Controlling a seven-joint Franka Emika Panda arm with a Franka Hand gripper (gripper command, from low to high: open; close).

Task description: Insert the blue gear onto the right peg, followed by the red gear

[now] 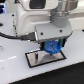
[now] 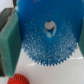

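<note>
The blue gear (image 1: 52, 48) is held flat between my gripper's (image 1: 52, 46) fingers, just above the grey black-edged plate (image 1: 35, 59). In the wrist view the blue gear (image 2: 49, 40) fills most of the picture, its toothed rim and central hole showing, with a green finger pad (image 2: 9, 41) against one side. The red gear (image 2: 18, 79) lies on the white surface at the picture's edge in the wrist view; it is hidden in the exterior view. A dark peg stands on the plate, to the left of the blue gear in the exterior view.
The white arm (image 1: 37, 17) and a black cable (image 1: 17, 36) fill the upper exterior view. The plate lies on a white table (image 1: 15, 70).
</note>
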